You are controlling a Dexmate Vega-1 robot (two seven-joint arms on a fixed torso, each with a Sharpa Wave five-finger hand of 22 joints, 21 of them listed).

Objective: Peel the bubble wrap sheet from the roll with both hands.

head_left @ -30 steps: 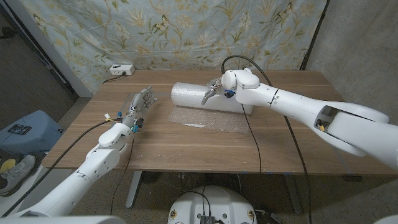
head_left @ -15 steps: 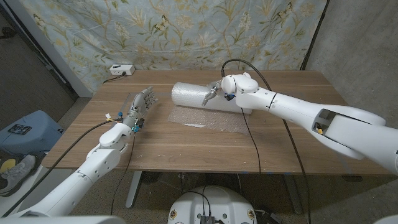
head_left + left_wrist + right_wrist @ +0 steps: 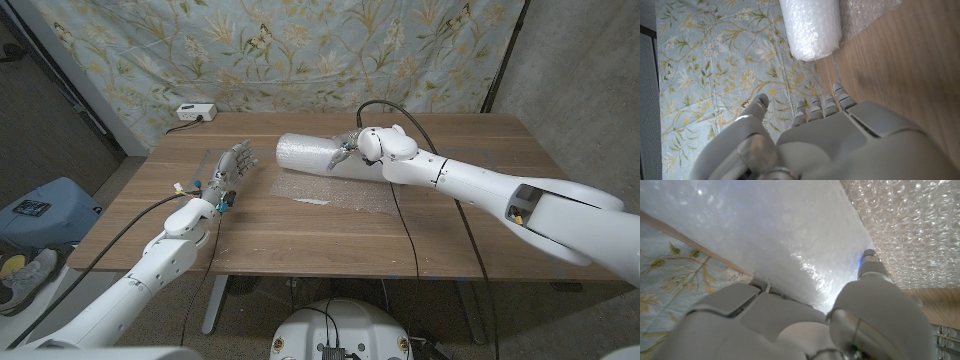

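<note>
Bubble wrap roll (image 3: 320, 155) is lying at upper centre of the table (image 3: 300, 225), its loose sheet (image 3: 335, 192) trailing forward. Right hand (image 3: 350, 146) is pressing against the roll; grip unclear. Left hand (image 3: 228, 170) is hovering at left, fingers spread, holding nothing.

The head view looks down from above the wooden table (image 3: 330, 225) toward a floral curtain (image 3: 300, 50). The left wrist view looks along the left hand (image 3: 840, 145) at the roll (image 3: 810, 27), some way off. The right wrist view sits pressed close to that same roll (image 3: 790, 235).
</note>
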